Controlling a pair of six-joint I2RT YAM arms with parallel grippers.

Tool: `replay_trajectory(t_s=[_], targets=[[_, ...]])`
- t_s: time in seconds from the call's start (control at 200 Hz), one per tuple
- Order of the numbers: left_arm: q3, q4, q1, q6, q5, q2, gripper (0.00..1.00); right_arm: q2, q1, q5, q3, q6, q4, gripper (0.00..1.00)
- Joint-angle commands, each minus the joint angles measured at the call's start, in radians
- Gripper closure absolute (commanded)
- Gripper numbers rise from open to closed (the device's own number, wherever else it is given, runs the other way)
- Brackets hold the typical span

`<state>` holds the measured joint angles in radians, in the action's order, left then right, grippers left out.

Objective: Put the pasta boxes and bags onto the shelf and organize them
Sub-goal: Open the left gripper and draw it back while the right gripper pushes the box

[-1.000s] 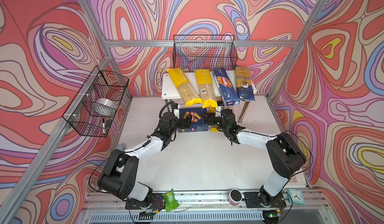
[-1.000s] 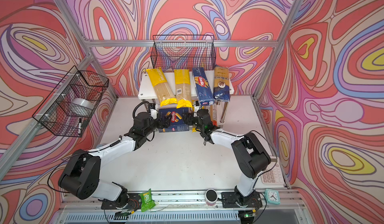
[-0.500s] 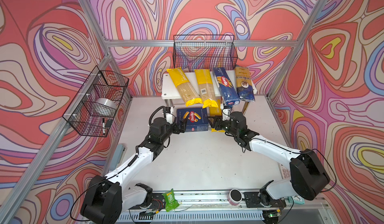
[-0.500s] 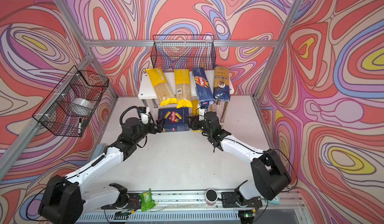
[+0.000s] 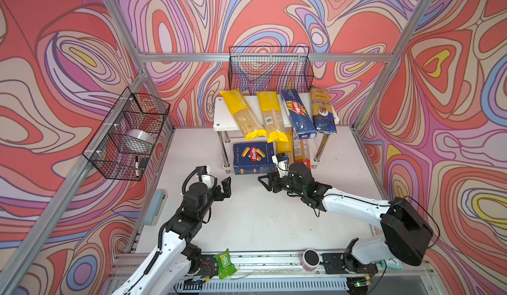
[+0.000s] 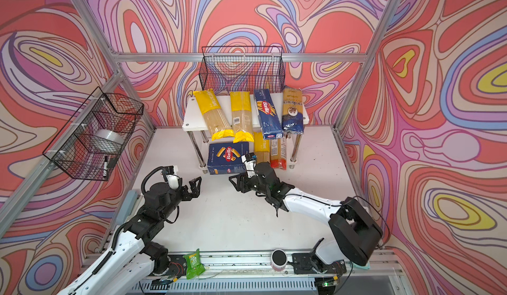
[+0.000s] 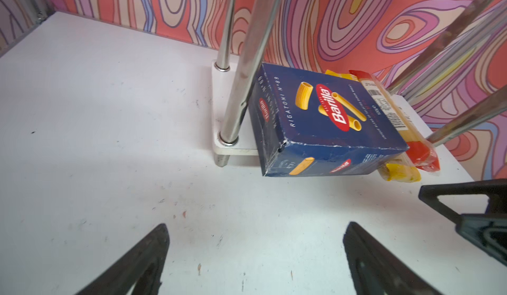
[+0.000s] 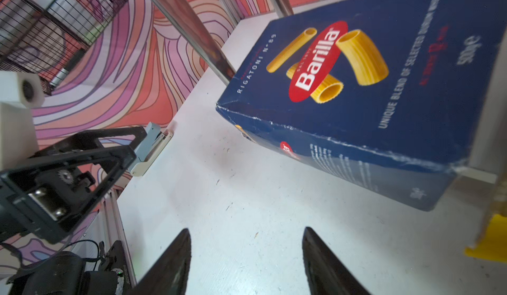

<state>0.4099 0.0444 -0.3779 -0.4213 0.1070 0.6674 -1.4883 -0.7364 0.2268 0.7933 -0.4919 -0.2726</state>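
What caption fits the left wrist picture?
Open left gripper faces the rigatoni box lying on the lower board of the shelf, next to a red-ended bag and a yellow-ended bag.

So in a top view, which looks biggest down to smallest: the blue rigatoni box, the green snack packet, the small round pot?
In a top view:
1. rigatoni box, clearly largest.
2. green snack packet.
3. small round pot, only slightly smaller.
The last two seem nearer the camera, which may flatter them.
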Motion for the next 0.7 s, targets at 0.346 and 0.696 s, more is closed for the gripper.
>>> replay_trajectory(t_s=[0.346,0.696], targets=[[-0.034,0.059,0.014,-0.034,0.111,0.035,0.00,-0.261,-0.003,0.105,0.139,0.000,-0.188,0.36],[-0.036,0.032,0.027,-0.012,0.090,0.054,0.00,-0.417,-0.002,0.129,0.263,0.031,-0.249,0.35]])
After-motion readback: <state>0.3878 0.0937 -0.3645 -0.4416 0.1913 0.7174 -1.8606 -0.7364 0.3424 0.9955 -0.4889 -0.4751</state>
